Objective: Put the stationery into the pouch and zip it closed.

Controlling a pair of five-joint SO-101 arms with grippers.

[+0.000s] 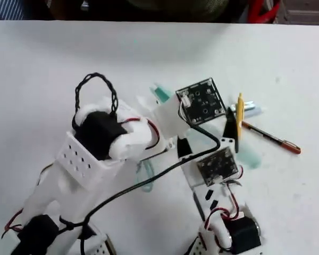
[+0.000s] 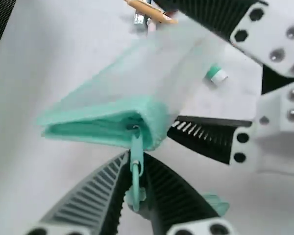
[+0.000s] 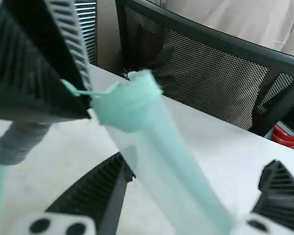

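Lower centre of the left wrist view: the left gripper (image 2: 135, 169) is clenched on the teal zipper pull (image 2: 135, 147). Beyond it, the translucent teal pouch (image 2: 132, 93) runs toward the upper right, passing between the spread, released fingers of the right gripper (image 3: 196, 171). In the high view, a red-tipped pen (image 1: 271, 139) and a yellow item (image 1: 239, 112) lie on the white table (image 1: 69, 53), right of centre, outside the pouch.

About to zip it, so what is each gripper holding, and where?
Left gripper pinches the zipper pull of the pouch; right gripper is open around the pouch, holding nothing.
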